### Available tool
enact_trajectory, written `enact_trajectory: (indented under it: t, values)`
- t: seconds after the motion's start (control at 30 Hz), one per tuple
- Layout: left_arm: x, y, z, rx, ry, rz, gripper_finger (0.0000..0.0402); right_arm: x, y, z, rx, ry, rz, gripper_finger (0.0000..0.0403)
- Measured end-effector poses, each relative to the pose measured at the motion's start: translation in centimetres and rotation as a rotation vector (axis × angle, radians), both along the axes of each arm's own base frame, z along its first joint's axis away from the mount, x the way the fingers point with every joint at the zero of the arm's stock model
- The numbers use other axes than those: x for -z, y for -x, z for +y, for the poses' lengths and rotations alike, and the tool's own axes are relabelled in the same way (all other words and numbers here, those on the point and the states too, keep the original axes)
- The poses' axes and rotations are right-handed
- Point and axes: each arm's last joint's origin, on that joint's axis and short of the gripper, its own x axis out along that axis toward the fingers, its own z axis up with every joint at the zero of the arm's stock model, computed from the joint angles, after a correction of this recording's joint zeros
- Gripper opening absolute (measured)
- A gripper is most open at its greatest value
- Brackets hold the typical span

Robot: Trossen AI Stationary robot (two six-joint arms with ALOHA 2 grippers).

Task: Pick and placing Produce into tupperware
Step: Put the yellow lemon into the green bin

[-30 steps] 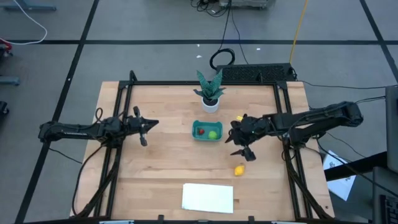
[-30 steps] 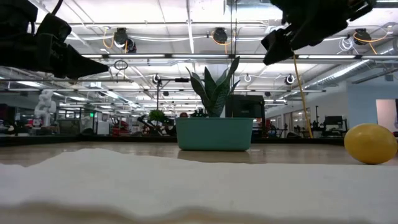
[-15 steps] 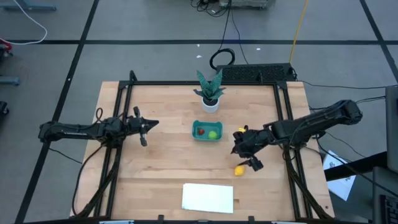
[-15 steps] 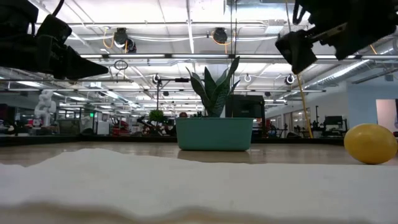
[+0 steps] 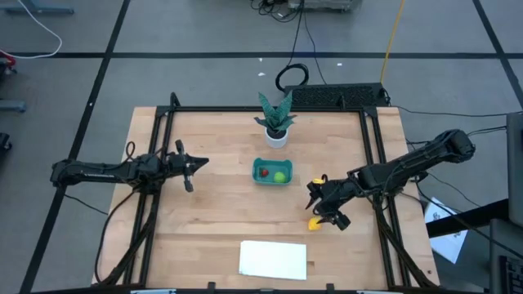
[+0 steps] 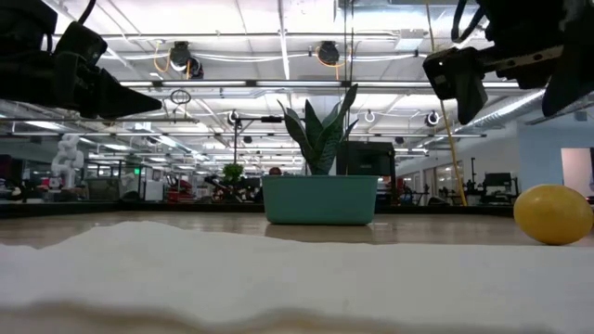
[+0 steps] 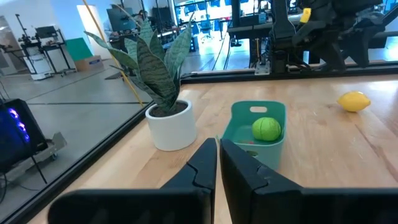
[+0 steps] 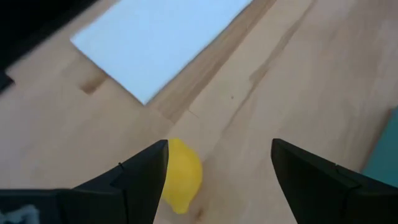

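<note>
Desk (image 5: 204, 220): wood top, both arms over it. Sheet (image 5: 273, 259) lies flat at the near edge. Plant (image 5: 275, 114) in a white pot at the far edge, upright.

Tub (image 5: 273, 171): teal, mid-desk just in front of the plant, long axis running left–right. It holds the lime (image 5: 279, 175) on its right side and the red fruit (image 5: 263, 172) on its left.

Right pincer (image 5: 326, 211): jaws wide apart, holding nothing, above the lemon (image 5: 314, 223), which sits on the bare desk to the right of and nearer than the tub, well apart from it. In the right wrist view the lemon (image 8: 181, 175) shows beside one finger (image 8: 134, 176), not centred in the gap. Its long axis runs roughly toward the sheet's corner; one pointed end faces away from the sheet.

Left pincer (image 5: 194, 166): jaws closed, empty, held above the desk left of the tub, pointing toward it.

Change since the earlier frames: the right pincer has travelled from beside the tub toward the near edge and now stands over the lemon. Left arm, lemon and tub contents unchanged.
</note>
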Motion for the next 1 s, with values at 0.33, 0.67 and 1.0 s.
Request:
enact_trajectory:
  t: [0.33, 0.67, 1.0]
  values:
    - [0.0, 0.0, 0.0, 0.0, 0.001, -0.001, 0.0026, 1.5, -0.8, 0.9, -0.065, 0.051, 0.017, 0.0277]
    - [0.0, 0.0, 0.0, 0.0, 0.001, 0.0, 0.0026, 2.7, -0.8, 1.7, -0.071, 0.012, 0.105, 0.0277]
    - [0.0, 0.0, 0.0, 0.0, 0.004, -0.002, 0.0026, 4.2, -1.1, 1.9, -0.064, 0.011, 0.19, 0.0294]
